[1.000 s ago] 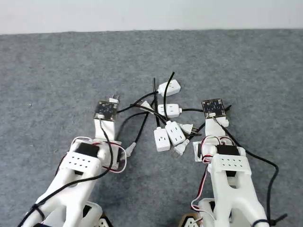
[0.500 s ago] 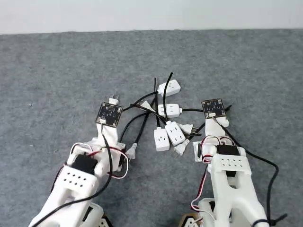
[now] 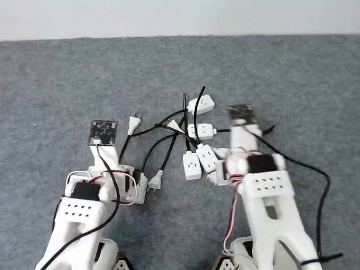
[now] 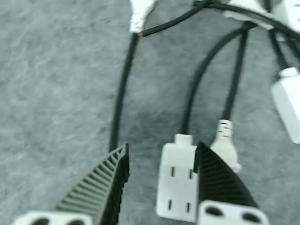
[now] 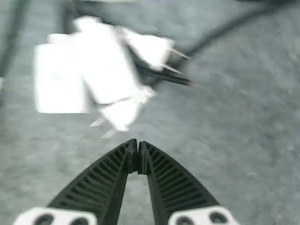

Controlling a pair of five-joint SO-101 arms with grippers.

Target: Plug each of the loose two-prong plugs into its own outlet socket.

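Surface and room, high view: a grey carpet-like surface [image 3: 56, 84] is carrying everything, and a pale wall [image 3: 169, 17] is running along its far edge.
Landmark, high view: a black cable tangle [image 3: 169, 132] is lying between the left arm [image 3: 84, 208] and the right arm [image 3: 264, 191].
Sockets, high view: four white outlet sockets are lying in the cable tangle. The near pair [image 3: 192, 166] is lying face up with its long axes running from the arms toward the wall. The far pair [image 3: 201, 131] is lying crosswise.
Plugs, high view: two two-prong plugs are showing plainly on the tangle's left-arm side. The far plug [image 3: 134, 121] is pointing its prongs toward the wall. The near plug [image 3: 154, 180] is trailing its cable back into the tangle. The others inside the tangle are too jumbled to count.
Left wrist view: the left pincer [image 4: 161, 149] is standing spread. A fifth socket [image 4: 177, 187] is lying face up between its fingers, close against one of them, with its cable running off toward the tangle. Whether they are touching is unclear.
Right wrist view: the right pincer [image 5: 137, 146] is pressed together on nothing, hanging over bare surface just short of blurred white sockets and plugs.
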